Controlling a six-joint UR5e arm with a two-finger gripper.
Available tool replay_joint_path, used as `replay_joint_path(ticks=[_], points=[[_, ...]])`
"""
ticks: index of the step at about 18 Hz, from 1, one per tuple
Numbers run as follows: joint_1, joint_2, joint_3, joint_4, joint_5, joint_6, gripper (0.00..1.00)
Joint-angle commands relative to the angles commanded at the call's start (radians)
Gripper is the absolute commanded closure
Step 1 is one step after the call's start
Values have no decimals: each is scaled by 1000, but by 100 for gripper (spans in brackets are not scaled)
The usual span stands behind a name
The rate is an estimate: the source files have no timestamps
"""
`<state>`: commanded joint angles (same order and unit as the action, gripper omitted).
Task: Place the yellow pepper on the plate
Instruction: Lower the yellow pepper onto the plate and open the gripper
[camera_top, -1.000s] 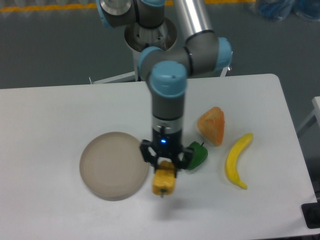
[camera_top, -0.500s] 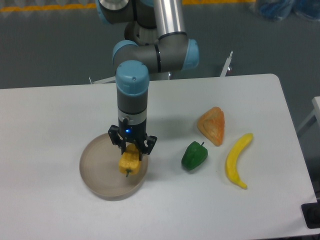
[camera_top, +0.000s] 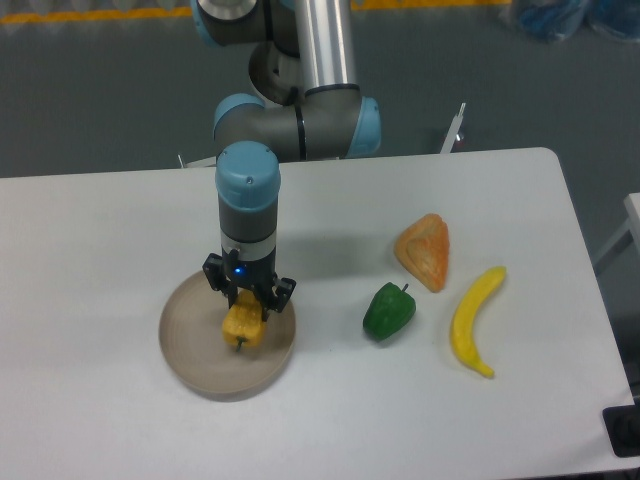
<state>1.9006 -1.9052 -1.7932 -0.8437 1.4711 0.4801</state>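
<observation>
- The small, blocky yellow-orange bell pepper hangs over the right-of-centre part of the round, shallow grey-beige plate, gripped from above by the black two-finger gripper.
- The fingers are narrow, closed on the pepper's upper end; its short dark stem points down toward six o'clock.
- The step in hand, as I judge it, is the release: the pepper is already inside the rim, so what counts is a short straight descent until it rests on the dish, then an opening of the fingers with no sideways drag.
- A lobed pepper can roll; letting go low, and away from the rim at three o'clock, should keep it on the plate.
- A straight lift after opening would avoid nudging the pepper out.
- Well clear at three o'clock lie a glossy green bell pepper, an orange wedge-shaped piece of fruit and a long curved yellow banana; none of them crowds the move.
- Hard to tell: whether the pepper touches the plate or hovers just above it.
- The fingertips and their contact points are hidden behind the wrist and the pepper.
- The arm's upper links are cut off at twelve o'clock.
</observation>
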Motion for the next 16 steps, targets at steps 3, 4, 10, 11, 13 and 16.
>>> replay_joint_path(ticks=[3, 4, 10, 11, 13, 16], points=[[-5, -5, 2, 3, 0, 2, 57], [-8, -12, 3, 5, 0, 3, 57], [-8, -14, 9, 5, 0, 5, 48], [-8, -14, 9, 5, 0, 6, 39], [-8, -14, 12, 6, 0, 9, 5], [-8, -9, 15, 5, -2, 12, 0]])
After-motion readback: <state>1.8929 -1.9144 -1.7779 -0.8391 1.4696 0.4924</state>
